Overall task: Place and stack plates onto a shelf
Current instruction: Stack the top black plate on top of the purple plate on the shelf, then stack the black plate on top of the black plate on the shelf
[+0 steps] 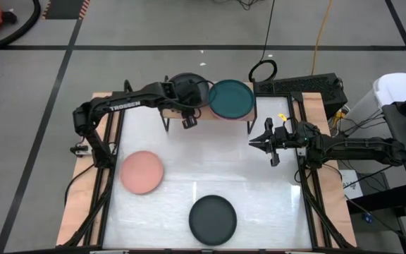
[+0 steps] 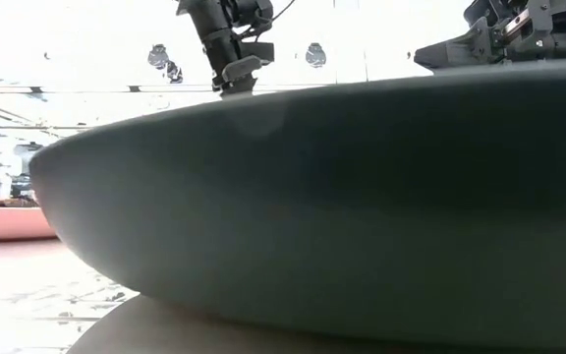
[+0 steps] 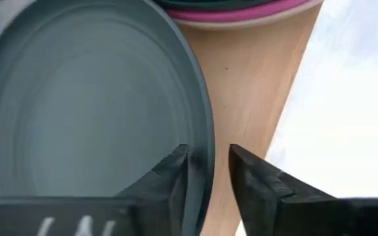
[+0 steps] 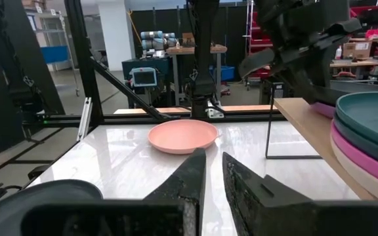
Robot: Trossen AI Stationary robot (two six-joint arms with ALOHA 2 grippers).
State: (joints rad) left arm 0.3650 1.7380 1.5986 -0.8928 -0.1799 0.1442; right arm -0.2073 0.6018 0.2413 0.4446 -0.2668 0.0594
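A dark grey plate [image 1: 184, 85] lies flat on the left half of the wooden shelf [image 1: 201, 113] at the table's far edge. My left gripper [image 3: 209, 157] is above it, open, with one finger on each side of its rim. Beside it on the shelf stands a stack of plates [image 1: 231, 99], teal on top with magenta and beige below [image 4: 366, 141]. A salmon plate [image 1: 142, 171] and a charcoal plate [image 1: 213, 220] lie on the white table. My right gripper [image 1: 253, 142] hovers shut and empty to the near right of the shelf. My left gripper comes from above at the dark grey plate's rim [image 3: 205, 141], one finger [image 3: 172, 177] over the inside and one [image 3: 258, 183] outside. Bare wood shows between the rim and the outer finger. I cannot tell whether the inner finger touches the plate.
The shelf's thin black legs [image 4: 268, 121] stand on the table's far part. In the low view the charcoal plate [image 2: 312, 197] fills most of the picture, with the salmon plate [image 2: 8, 221] at the left. Bare table top lies between the two loose plates and the shelf.
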